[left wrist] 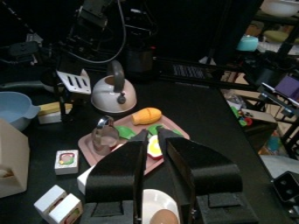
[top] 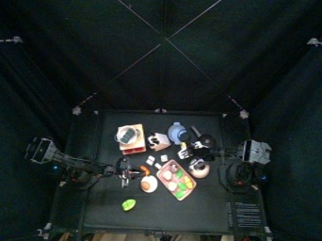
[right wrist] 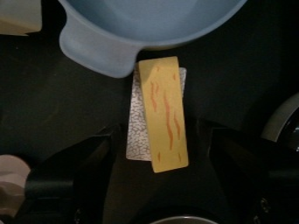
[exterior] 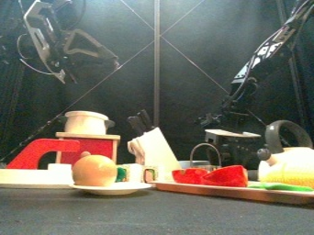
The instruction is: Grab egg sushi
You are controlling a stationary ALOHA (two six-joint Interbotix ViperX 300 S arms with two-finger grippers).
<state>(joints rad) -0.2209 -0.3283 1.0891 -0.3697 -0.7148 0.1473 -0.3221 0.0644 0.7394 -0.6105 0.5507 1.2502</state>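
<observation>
A red toy house [exterior: 59, 151] with a white pot [exterior: 86, 121] on its roof stands at the left. A white knife block [exterior: 153, 151] stands in the middle. A round orange thing [exterior: 95, 170] sits on a white plate [exterior: 117, 188]. A pink tray [left wrist: 107, 136] holds a corn cob. A white kettle [left wrist: 112, 90] stands near the tray. A blue bowl [right wrist: 140, 28] is there too

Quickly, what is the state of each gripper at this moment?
Left gripper: open, holding nothing, above the plate.
Right gripper: open, fingers either side of the egg sushi, not yet closed.
</observation>
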